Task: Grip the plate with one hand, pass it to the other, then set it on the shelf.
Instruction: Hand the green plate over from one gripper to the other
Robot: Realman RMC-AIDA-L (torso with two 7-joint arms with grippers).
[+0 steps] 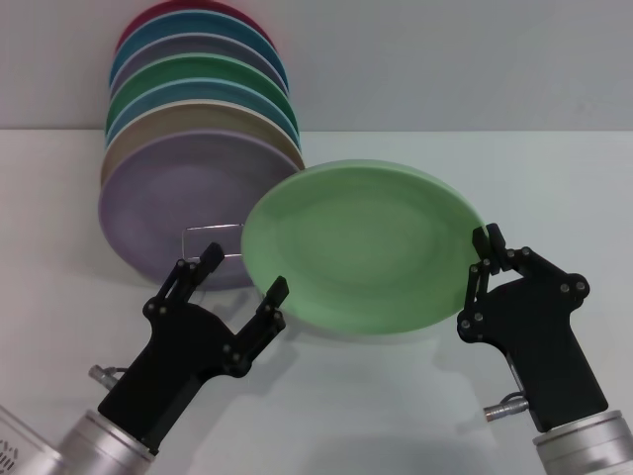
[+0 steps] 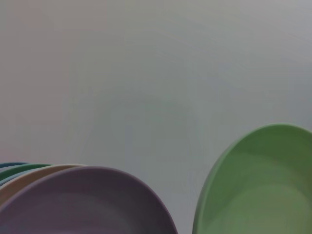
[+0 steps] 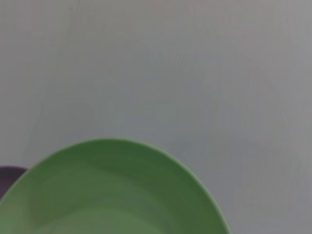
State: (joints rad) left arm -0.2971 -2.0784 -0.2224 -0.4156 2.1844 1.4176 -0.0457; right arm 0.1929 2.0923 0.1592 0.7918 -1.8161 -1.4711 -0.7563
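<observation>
1. Mint-green and matte, the plate is held above the white bench, near the centre of the head view, its face tilted toward the camera.
2. The right hand is clamped on the plate's rim at about 3 o'clock, its black fingers pinching the edge; this hand alone carries the plate.
3. The left hand sits at the plate's 8 o'clock, spread wide and gripping nothing. One fingertip lies just beside the plate's lower rim; whether it touches cannot be told. The other fingertip stands in front of the lilac plate.
4. The shelf, a thin silver wire rack, shows only as a small loop between the lilac plate and the mint plate, at roughly 9 o'clock from the held plate.
5. A stack of plates leans upright against the grey wall at 10 o'clock from the held plate: lilac in front, then beige, blue, darker green, and more behind up to a magenta one.
6. The left wrist view shows the lilac plate and the mint plate side by side, apart.
7. The right wrist view shows the mint plate filling its lower part, with a sliver of lilac at the edge.
</observation>
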